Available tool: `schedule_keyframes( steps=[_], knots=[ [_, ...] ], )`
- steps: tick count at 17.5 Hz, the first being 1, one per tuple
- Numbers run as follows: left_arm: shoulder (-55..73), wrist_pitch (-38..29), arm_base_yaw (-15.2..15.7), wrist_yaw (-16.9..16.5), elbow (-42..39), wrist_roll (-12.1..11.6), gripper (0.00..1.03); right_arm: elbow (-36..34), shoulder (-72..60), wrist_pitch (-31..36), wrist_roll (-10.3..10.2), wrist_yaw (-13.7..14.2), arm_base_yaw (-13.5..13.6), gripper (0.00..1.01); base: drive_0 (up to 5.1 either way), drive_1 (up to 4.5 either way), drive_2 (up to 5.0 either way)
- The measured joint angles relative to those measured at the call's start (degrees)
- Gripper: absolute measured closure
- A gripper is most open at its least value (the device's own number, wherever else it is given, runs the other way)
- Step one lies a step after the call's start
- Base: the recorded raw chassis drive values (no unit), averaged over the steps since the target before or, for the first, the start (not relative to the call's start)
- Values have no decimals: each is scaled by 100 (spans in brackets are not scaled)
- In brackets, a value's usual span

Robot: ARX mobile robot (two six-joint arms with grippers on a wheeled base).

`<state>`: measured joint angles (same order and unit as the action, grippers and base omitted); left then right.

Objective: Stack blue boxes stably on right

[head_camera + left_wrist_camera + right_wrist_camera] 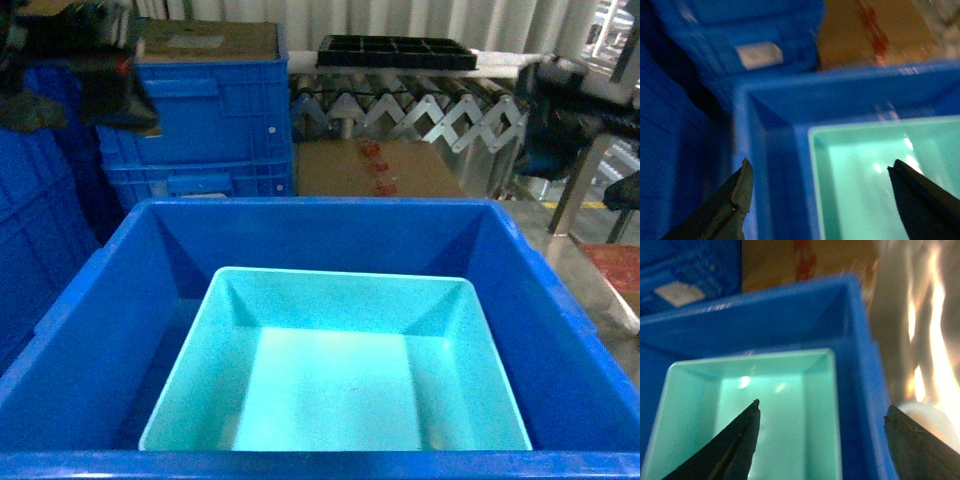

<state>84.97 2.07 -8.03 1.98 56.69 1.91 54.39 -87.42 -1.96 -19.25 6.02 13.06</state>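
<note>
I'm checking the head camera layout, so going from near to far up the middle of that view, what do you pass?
Crate near wall → turquoise tub → crate far wall → cardboard box → roller conveyor → black tray.

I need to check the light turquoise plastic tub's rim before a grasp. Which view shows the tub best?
The head view: the light turquoise plastic tub shows nearly whole inside the large dark blue plastic crate. The left wrist view shows only its left corner, blurred; the right wrist view shows most of it behind the fingers.
</note>
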Motion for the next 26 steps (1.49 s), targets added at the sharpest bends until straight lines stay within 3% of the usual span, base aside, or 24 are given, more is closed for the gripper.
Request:
schedule_keyframes(
  steps=[1, 2, 3, 4, 5, 8, 10, 14, 15, 16, 19, 20, 21, 22, 26],
  knots=[
    [-699, -2273, 157, 468, -1392, -79, 43, -1384, 765, 2640, 1099, 420, -254, 47, 0, 0, 0],
    [-1222, -4039, 260, 415, -2297, -87, 63, -2326, 1274, 4411, 1600, 372, -437, 67, 0, 0, 0],
    [-1504, -4597, 273, 273, -3014, -90, 81, -3018, 1530, 4966, 1770, 162, -503, 85, 0, 0, 0],
    [-1687, -4669, 365, 243, -3445, -90, 96, -3399, 1781, 5014, 1810, 94, -616, 100, 0, 0, 0],
    [-1967, -4719, 450, 223, -3775, -92, 101, -3652, 2050, 5047, 1858, 50, -721, 100, 0, 0, 0],
    [-2210, -4760, 468, 157, -3967, -92, 101, -3871, 2323, 5049, 1869, -11, -758, 100, 0, 0, 0],
    [-2406, -4758, 656, -151, -4120, -96, 101, -4024, 2496, 5038, 1873, -87, -796, 100, 0, 0, 0],
    [-2649, -4723, 804, -166, -4354, -96, 101, -4264, 2771, 4953, 1884, -160, -844, 100, 0, 0, 0],
    [-2791, -4677, 839, -149, -4503, -96, 101, -4389, 2924, 4887, 1884, -173, -909, 100, 0, 0, 0],
    [-3152, -4551, 800, -199, -4760, -96, 101, -4612, 3335, 4723, 1888, -564, -1274, 100, 0, 0, 0],
    [-4225, -3954, 802, -197, -5241, -96, 101, -5058, 4454, 4044, 1886, -584, -1338, 100, 0, 0, 0],
    [-4468, -3797, 802, -195, -5307, -96, 101, -5239, 4487, 4411, 1886, -581, -1338, 100, 0, 0, 0],
    [-4706, -3641, 802, -197, -5357, -96, 101, -5342, 4640, 4120, 1886, -581, -1338, 100, 0, 0, 0],
    [-4743, -3893, 802, -197, -5558, -96, 101, -5359, 4920, 3838, 1888, -584, -1338, 100, 0, 0, 0],
    [-5018, -3499, 802, -181, -5578, -98, 101, -5359, 5414, 3504, 1888, -586, -1338, 100, 0, 0, 0]
  ],
)
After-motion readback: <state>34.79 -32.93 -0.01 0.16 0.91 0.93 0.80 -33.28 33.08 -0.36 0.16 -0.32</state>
